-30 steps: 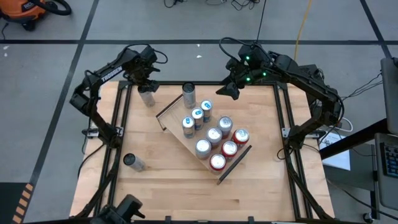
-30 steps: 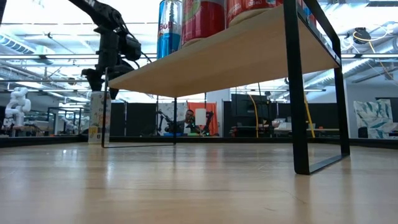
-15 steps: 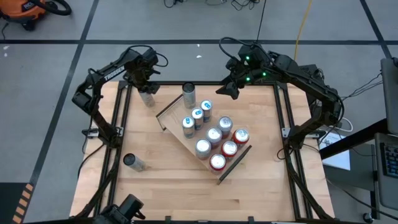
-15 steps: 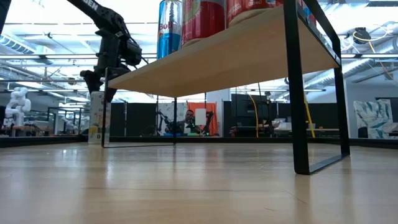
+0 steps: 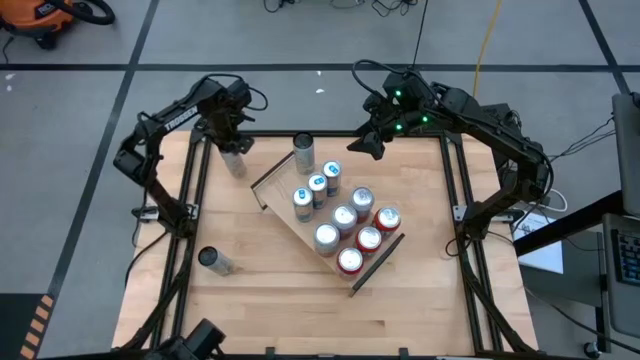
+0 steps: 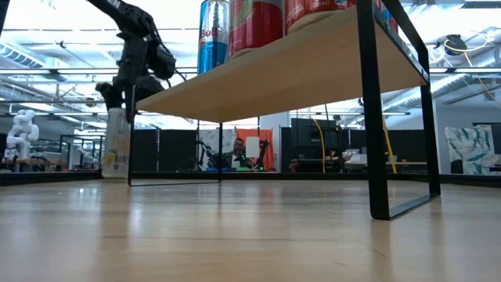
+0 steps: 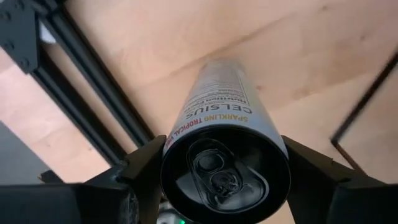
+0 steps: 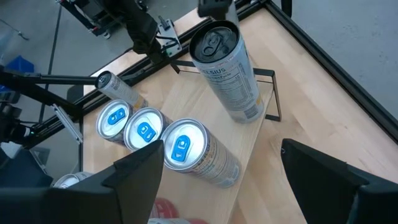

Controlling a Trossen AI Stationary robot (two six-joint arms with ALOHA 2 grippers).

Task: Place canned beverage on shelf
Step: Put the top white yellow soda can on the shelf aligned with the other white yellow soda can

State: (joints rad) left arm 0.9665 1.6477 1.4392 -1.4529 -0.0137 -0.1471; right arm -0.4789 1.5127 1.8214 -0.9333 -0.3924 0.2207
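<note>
Change: I see the left gripper (image 7: 217, 180) has narrowed onto the Celsius can (image 7: 225, 134), beside the shelf (image 5: 290, 222).
Meaning: grasp forming, lift next.
Right gripper (image 8: 217, 180): jaws apart, idle above the shelf.

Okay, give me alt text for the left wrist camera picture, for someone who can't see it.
Seen from above, a slim Celsius can stands between the left gripper's two dark fingers, one on each side of its top. Below it are the light wooden table and black frame bars.

Can (image 7: 225, 134) betw. left gripper's fingers reads "CELSIUS", "SPARKLING TROPICAL…" & "Nutrition Facts"; blue can (image 6: 213, 35) on shelf (image 6: 290, 70), at 11 o'clock in low view, shows partial "Bull"; left arm (image 5: 172, 122) lettering reads "TROSSEN".
</note>
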